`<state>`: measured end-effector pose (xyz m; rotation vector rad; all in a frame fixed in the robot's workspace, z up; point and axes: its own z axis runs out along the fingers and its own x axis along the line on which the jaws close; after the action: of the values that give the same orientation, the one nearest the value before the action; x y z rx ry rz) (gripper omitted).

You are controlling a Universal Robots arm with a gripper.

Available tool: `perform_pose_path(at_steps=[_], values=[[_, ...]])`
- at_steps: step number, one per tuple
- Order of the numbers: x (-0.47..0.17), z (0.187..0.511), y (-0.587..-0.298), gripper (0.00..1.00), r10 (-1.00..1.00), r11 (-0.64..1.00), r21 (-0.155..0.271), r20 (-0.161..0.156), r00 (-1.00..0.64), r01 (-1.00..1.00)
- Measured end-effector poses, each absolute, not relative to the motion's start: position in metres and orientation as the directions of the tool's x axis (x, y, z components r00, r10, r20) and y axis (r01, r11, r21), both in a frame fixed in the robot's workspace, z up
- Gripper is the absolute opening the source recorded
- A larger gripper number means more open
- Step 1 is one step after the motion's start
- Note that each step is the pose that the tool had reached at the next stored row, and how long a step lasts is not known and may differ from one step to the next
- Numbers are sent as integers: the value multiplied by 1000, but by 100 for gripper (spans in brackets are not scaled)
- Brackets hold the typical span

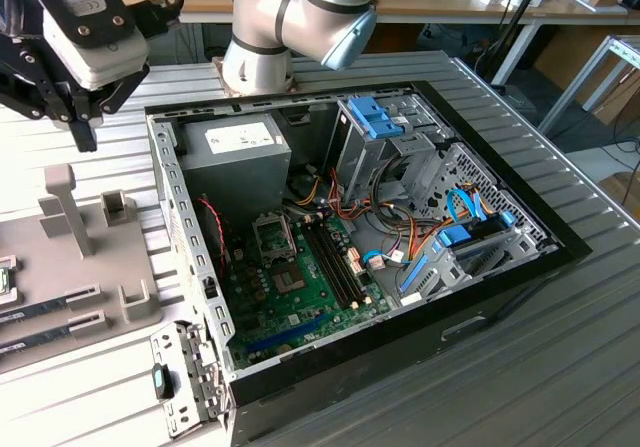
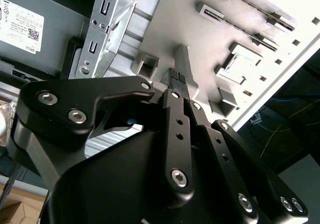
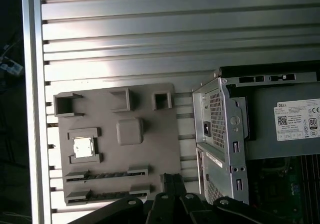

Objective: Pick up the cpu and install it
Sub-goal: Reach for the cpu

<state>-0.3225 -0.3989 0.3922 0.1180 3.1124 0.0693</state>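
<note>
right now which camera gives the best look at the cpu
The first wrist view: the cpu lies face-on in its pocket on the grey tray, fully visible. The second wrist view shows it at a steep slant. The exterior view cuts it off at that view's left edge.

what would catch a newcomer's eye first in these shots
The open computer case in the middle of the exterior view, with its green circuit board and tangle of wires, draws the eye first. Toward that view's left the black hand hangs above a grey holder, and in the first wrist view the small silvery cpu lies in a pocket of that holder.
</note>
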Motion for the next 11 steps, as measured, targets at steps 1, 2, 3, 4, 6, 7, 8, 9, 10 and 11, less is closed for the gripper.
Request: perform_pose_path(at_steps=[1, 2, 3, 4, 6, 7, 8, 9, 10, 11], values=[[-323, 392, -399, 11, 76, 996, 45, -24, -997, 75], [-324, 392, -399, 11, 76, 996, 45, -24, -997, 75], [-325, 392, -399, 11, 76, 996, 45, -24, -997, 75], [-326, 392, -399, 11, 76, 996, 45, -24, -997, 75], [-327, 391, -399, 11, 76, 996, 45, -24, -997, 75], [-328, 391, -399, 11, 76, 996, 45, -24, -997, 75], [-329, 391, -399, 11, 76, 996, 45, -24, -997, 75], [-329, 391, -399, 11, 76, 996, 45, -24, -997, 75], [-330, 391, -399, 11, 76, 996, 45, -24, -997, 75], [-331, 391, -399, 11, 76, 996, 45, -24, -997, 75]])
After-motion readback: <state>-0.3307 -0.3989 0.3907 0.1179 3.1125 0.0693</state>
